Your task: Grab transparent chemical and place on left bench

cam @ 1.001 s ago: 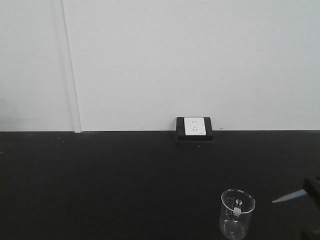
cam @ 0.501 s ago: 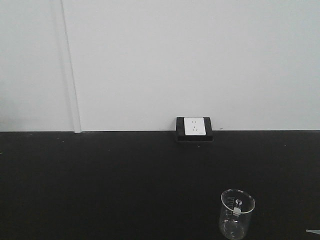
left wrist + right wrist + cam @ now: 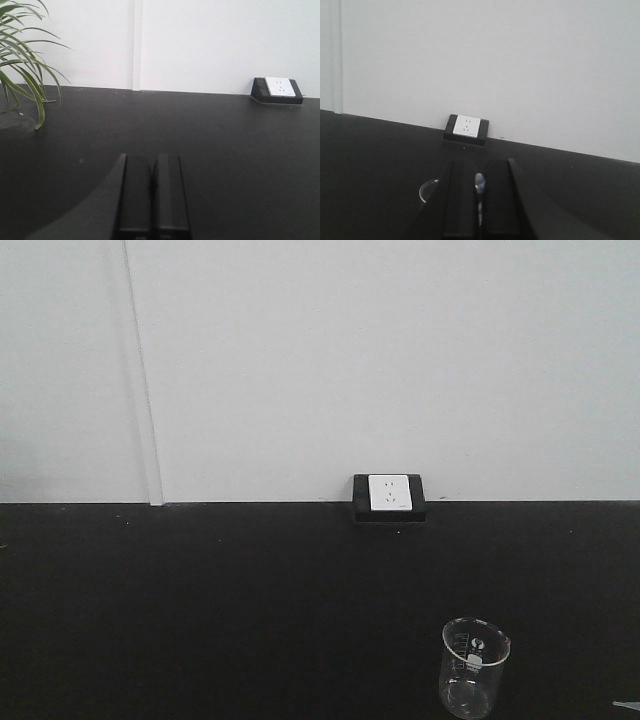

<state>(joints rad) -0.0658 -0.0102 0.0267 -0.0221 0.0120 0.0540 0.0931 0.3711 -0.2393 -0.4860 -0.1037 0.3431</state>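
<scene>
The matte black counter [image 3: 200, 610] runs the full width of the front view and ends at a white wall [image 3: 350, 360]. At that back edge sits a black socket box [image 3: 389, 498] with a white face plate, right of centre and against the wall. Well forward of it, the clear glass beaker [image 3: 473, 668] stands upright on the bare top, with white marks on its side and a small whitish piece inside. In the left wrist view a plant [image 3: 20, 65] droops long green leaves over the counter's far left end — its base is too dark to make out.

Right gripper [image 3: 480, 167] seemingly hides most of the beaker [image 3: 426, 190].
</scene>
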